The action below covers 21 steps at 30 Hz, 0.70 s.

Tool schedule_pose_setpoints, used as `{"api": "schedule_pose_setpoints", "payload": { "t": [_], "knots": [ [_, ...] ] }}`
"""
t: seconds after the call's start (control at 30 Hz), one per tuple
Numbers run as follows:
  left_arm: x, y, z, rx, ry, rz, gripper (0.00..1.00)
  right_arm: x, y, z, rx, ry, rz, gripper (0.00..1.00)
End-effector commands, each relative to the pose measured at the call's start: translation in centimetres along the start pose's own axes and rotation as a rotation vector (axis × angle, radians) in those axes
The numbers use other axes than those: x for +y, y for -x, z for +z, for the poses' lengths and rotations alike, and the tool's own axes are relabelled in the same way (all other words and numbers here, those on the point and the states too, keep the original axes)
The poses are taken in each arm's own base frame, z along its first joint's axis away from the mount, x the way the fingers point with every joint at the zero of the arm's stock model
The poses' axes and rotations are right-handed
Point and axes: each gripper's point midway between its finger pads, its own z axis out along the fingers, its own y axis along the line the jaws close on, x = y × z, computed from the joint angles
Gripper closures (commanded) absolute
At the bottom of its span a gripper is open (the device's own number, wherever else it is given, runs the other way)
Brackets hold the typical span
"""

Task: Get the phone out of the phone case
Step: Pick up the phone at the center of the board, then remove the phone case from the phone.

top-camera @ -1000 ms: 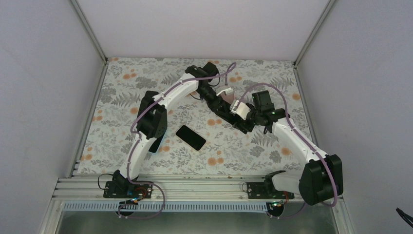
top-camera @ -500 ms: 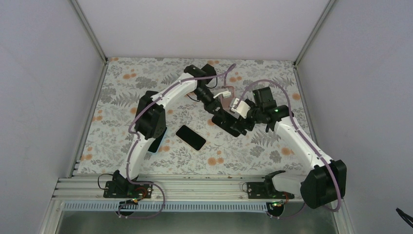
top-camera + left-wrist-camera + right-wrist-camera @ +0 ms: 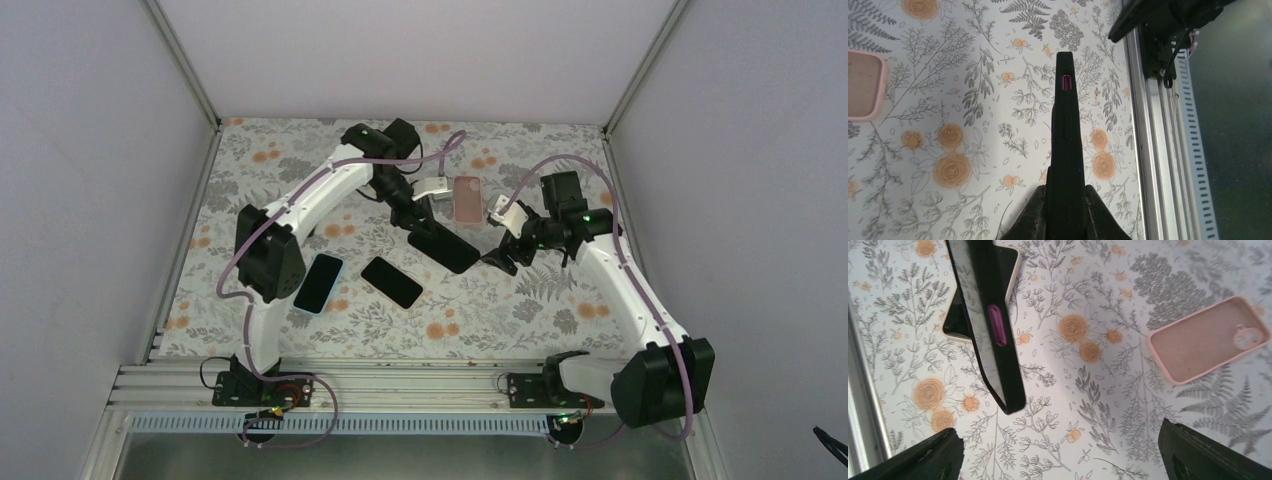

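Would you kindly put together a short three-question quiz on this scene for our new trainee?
1. True or false: the pink case lies empty on the table.
2. What is the left gripper shut on? A the pink case; B the black-cased phone; C nothing.
3. Fill in: the right gripper stands ____.
Key: 1 true; 2 B; 3 open.

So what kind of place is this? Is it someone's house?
Probably a robot test booth, not a house. Plain walls box in a table with a flowery cover, two robot arms are bolted to a metal rail, and the left gripper holds a black-cased phone.
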Motion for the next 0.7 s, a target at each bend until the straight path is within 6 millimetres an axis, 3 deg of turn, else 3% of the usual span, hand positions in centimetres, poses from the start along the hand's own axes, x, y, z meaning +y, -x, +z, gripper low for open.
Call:
{"api": "schedule_pose_setpoints", "payload": {
  "t": [0.0, 0.4, 0.67],
  "knots": [
    [-1.8, 0.9, -2.5, -0.034, 0.069, 0.119, 0.98, 0.6, 0.5, 0.7, -0.021, 0.140, 0.024, 0.01],
    [-3.1, 0.8, -3.0, -0.071, 0.069, 0.145, 0.98, -1.5, 0.5, 3.4, 0.005, 0.177, 0.089, 0.06],
    [-1.9, 0.8, -2.8, -0.057, 0.112, 0.138, 0.98, -0.1, 0.1, 3.2, 0.010, 0.237, 0.071, 0.09]
  ]
}}
